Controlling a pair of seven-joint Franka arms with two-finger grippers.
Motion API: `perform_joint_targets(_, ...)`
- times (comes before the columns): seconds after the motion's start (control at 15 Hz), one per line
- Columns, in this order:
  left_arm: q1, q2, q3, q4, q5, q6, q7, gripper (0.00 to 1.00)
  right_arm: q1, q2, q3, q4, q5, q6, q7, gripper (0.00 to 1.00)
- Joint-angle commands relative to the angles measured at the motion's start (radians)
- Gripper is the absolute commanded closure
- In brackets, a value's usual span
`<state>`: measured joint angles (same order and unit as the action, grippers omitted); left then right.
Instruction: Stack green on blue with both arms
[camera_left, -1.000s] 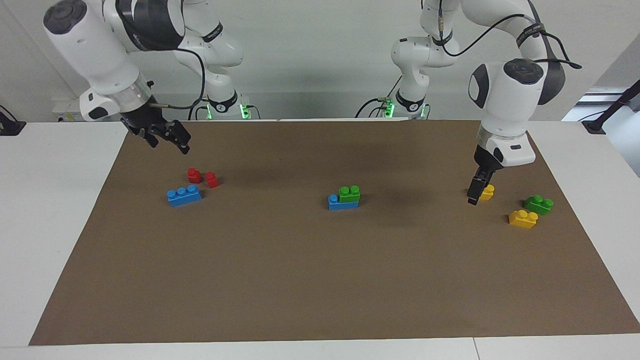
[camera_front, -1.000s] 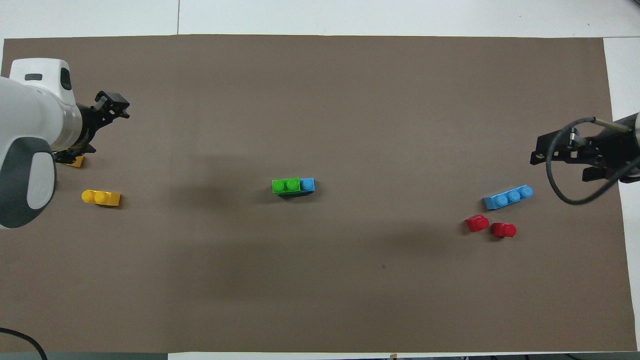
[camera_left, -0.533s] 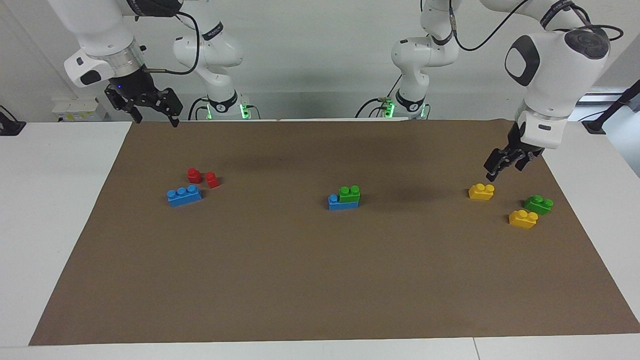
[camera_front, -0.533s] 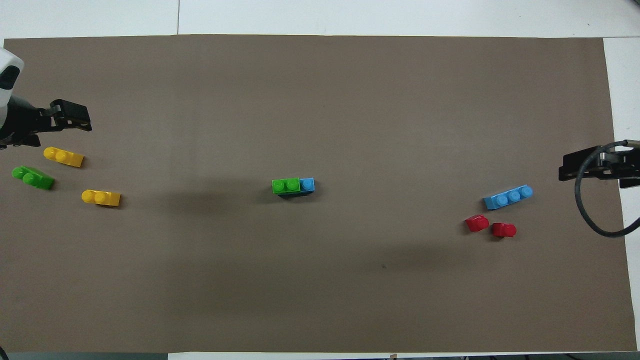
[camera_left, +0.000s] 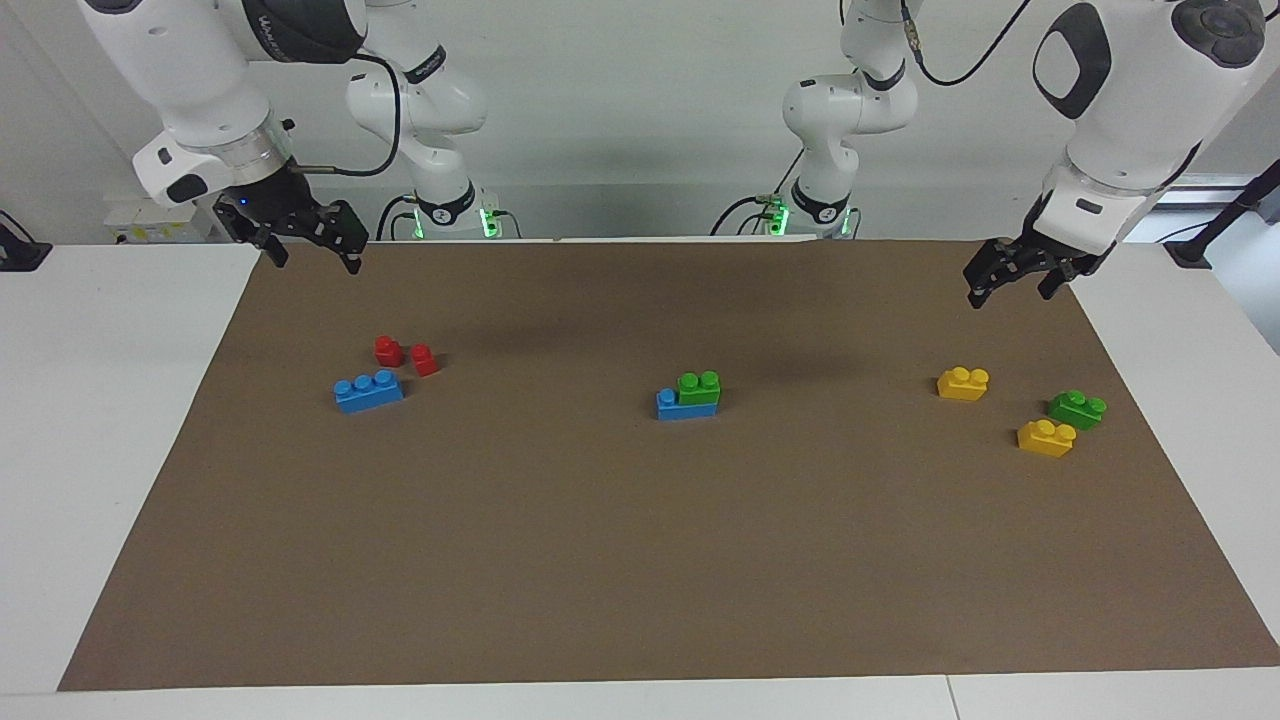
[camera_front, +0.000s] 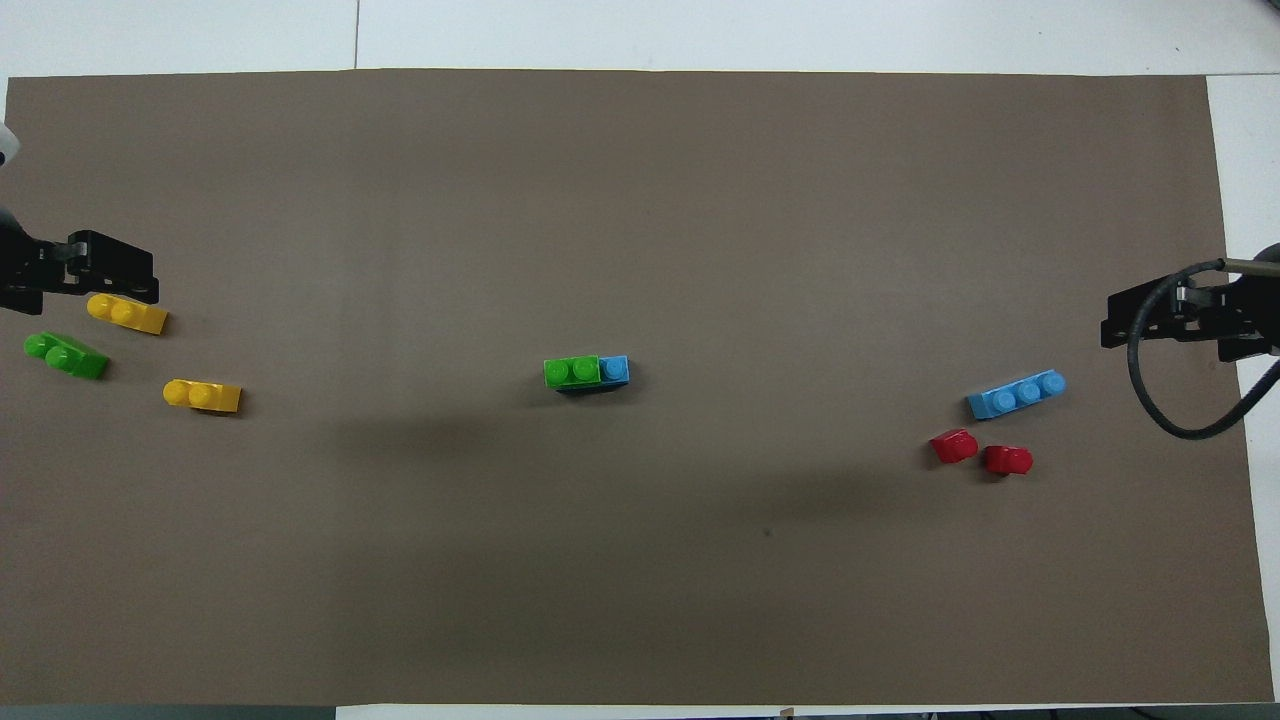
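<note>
A green (camera_left: 699, 388) two-stud brick sits on one end of a blue (camera_left: 680, 407) three-stud brick at the middle of the mat; from overhead the green (camera_front: 571, 372) covers all but one blue (camera_front: 614, 369) stud. A second green brick (camera_left: 1077, 409) lies at the left arm's end, and a second blue brick (camera_left: 369, 391) at the right arm's end. My left gripper (camera_left: 1010, 290) hangs open and empty over the mat, above bare mat beside a yellow brick. The right gripper (camera_left: 315, 262) is open and empty high over the middle of the mat's right end.
Two yellow bricks (camera_left: 963, 384) (camera_left: 1046, 438) lie beside the loose green one. Two small red bricks (camera_left: 388, 350) (camera_left: 425, 360) lie just nearer to the robots than the loose blue brick. A brown mat (camera_left: 640, 560) covers the white table.
The left arm has risen and drawn back toward its base. The left gripper has lifted away from the yellow brick it hung beside; the right gripper has barely moved.
</note>
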<state>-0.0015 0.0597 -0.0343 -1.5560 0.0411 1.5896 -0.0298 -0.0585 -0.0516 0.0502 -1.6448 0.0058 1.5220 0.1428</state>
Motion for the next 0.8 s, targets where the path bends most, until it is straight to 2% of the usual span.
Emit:
perform_joint_targets(0.0, -0.002, 0.005, -0.001, 0.019, -0.009, -0.016, 0.051, 0.00, -0.004, 0.010, 0.003, 0.016, 0.008, -0.002, -0.025, 0.00)
perform_joint_targets(0.73, -0.005, 0.006, -0.001, 0.021, -0.027, -0.007, 0.033, 0.00, -0.008, 0.004, 0.003, 0.000, 0.003, 0.018, -0.023, 0.00)
